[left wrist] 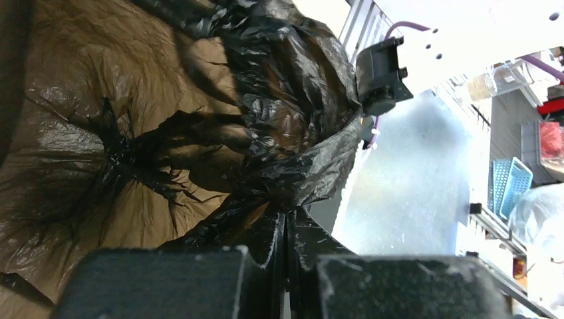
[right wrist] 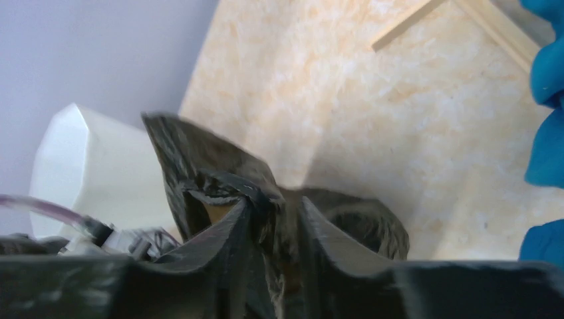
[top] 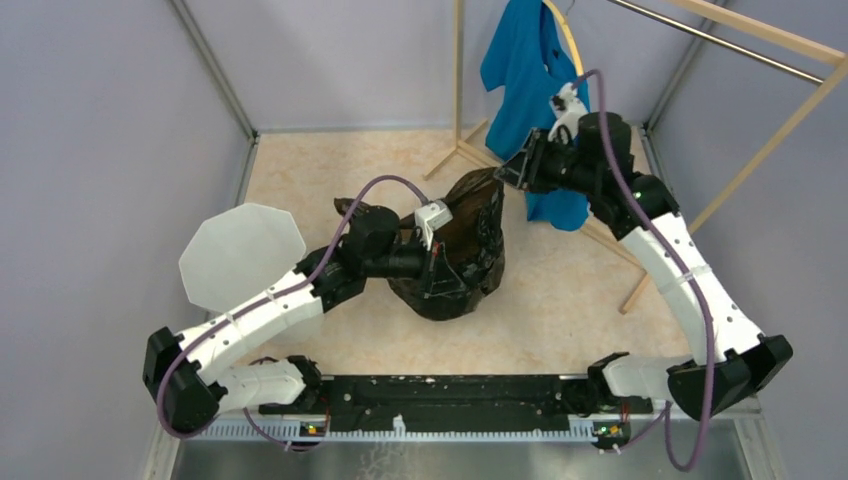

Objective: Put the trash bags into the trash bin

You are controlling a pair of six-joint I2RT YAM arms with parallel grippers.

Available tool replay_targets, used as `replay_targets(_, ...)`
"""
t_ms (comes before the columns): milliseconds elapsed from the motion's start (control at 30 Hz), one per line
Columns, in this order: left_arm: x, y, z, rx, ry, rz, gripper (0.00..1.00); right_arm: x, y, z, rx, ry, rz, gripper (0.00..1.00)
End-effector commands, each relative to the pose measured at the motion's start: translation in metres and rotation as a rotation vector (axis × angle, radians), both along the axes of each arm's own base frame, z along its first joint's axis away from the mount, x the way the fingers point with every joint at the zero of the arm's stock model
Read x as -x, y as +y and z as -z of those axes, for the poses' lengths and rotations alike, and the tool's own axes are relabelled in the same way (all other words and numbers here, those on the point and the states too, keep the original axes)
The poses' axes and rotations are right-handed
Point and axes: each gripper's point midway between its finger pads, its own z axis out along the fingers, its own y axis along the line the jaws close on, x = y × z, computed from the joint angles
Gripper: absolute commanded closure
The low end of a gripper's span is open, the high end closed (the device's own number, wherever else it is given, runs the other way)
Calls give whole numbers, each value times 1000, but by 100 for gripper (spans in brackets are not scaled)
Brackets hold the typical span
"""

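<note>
The black crinkled trash bag (top: 462, 255) is in the middle of the table, held up between both grippers. My left gripper (top: 438, 272) is shut on its near lower part; in the left wrist view the fingers (left wrist: 287, 232) pinch a fold while brownish see-through film (left wrist: 133, 133) fills the left half of the frame. My right gripper (top: 506, 176) is partly open at the bag's top far corner; in the right wrist view bag film (right wrist: 213, 166) is bunched between the fingertips (right wrist: 276, 222). The white faceted trash bin (top: 240, 255) stands to the left of the bag, behind my left arm, and shows in the right wrist view (right wrist: 86, 166).
A blue T-shirt (top: 530, 70) hangs on a wooden rack (top: 760, 150) at the back right, just behind my right wrist; it also shows in the right wrist view (right wrist: 549, 66). Grey walls close the left, back and right sides.
</note>
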Motion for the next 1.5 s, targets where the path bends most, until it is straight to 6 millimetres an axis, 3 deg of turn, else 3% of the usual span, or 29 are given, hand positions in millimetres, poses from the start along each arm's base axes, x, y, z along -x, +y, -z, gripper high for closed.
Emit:
replay_targets(0, 9, -3, 1, 48, 51, 81, 98, -17, -5, -38, -303, 56, -41, 54)
replay_targets(100, 1, 0, 4, 58, 80, 50, 100, -8, -2, -23, -222, 55, -132, 27)
replay_targets(167, -5, 2, 3, 69, 96, 29, 100, 8, -3, -10, -175, 50, -186, 16)
replay_targets(300, -18, 10, -2, 94, 114, -19, 100, 43, -27, 11, -59, 15, -167, 5)
replay_targets(400, -27, 16, -5, 111, 135, -47, 100, 73, -38, 14, -34, 0, -178, 1)
replay_targets(533, -31, 17, -8, 129, 163, -49, 100, 94, -30, 18, -132, 28, -219, 1)
replay_targets(767, -27, 16, -10, 145, 196, -26, 100, 127, 34, 35, -406, 180, -391, 5)
replay_targets(967, -23, 18, -14, 149, 191, -21, 100, 118, 45, 55, -478, 249, -335, 6)
replay_targets(1267, -22, 19, -9, 137, 202, -18, 96, 113, 57, 21, -655, 215, -358, 22)
replay_targets(1367, -23, 20, -12, 134, 188, -30, 84, 109, 58, 16, -674, 216, -343, 29)
replay_targets(1467, -31, 27, -14, 98, 152, -92, 54, 105, 59, 6, -754, 239, -322, 43)
